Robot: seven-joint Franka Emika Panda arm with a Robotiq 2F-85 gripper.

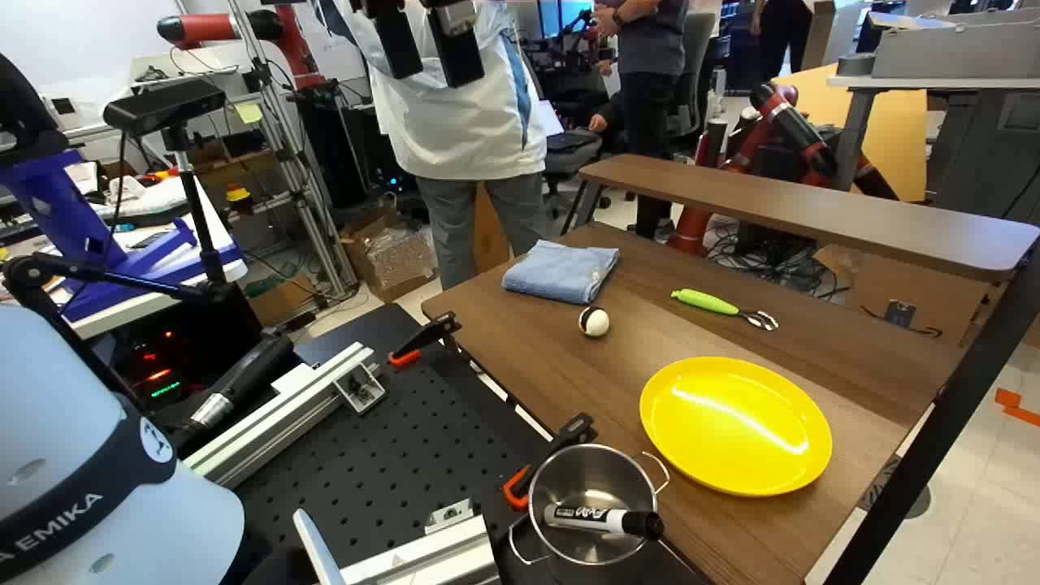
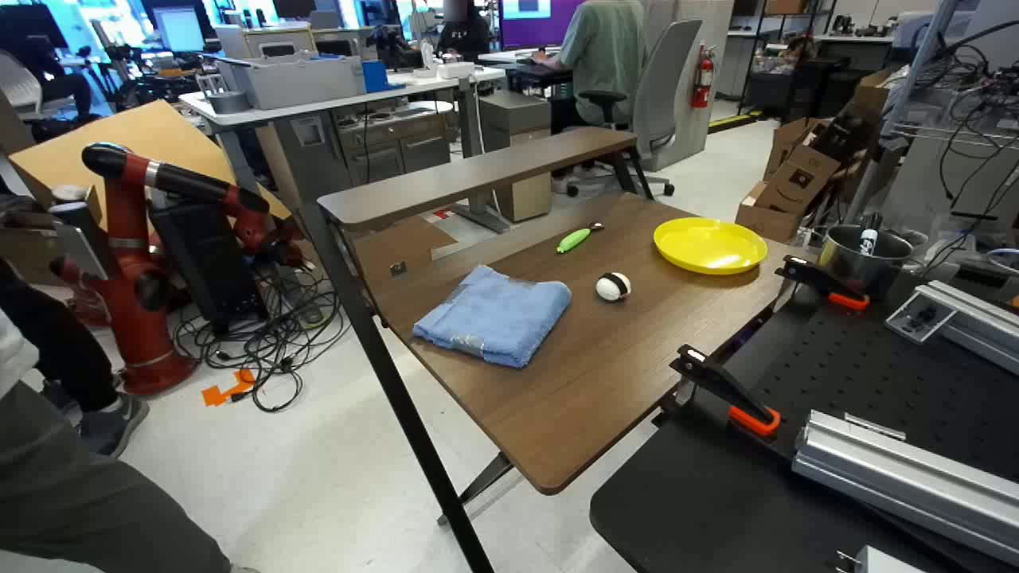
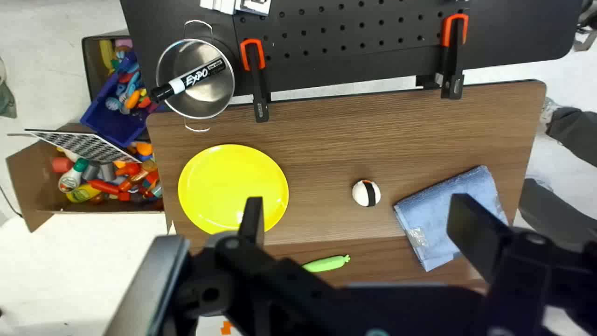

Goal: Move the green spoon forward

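The green spoon has a lime-green handle and a shiny metal head. It lies flat on the brown table in both exterior views (image 1: 708, 303) (image 2: 575, 239), beyond the yellow plate and the white ball. In the wrist view the green handle (image 3: 326, 263) shows, while the metal head is hidden behind my gripper's left finger. My gripper (image 3: 358, 201) is wide open and empty, high above the table. Its fingers (image 1: 433, 61) also show at the top edge of an exterior view, well apart from the spoon.
A yellow plate (image 1: 735, 426), a white ball with a black band (image 1: 594, 322) and a folded blue towel (image 1: 561, 272) lie on the table. A steel pot (image 1: 593, 467) with a marker (image 1: 601, 518) stands near the table edge. A raised shelf (image 1: 796, 207) runs along the far side. Black clamps (image 3: 256, 88) grip the near edge.
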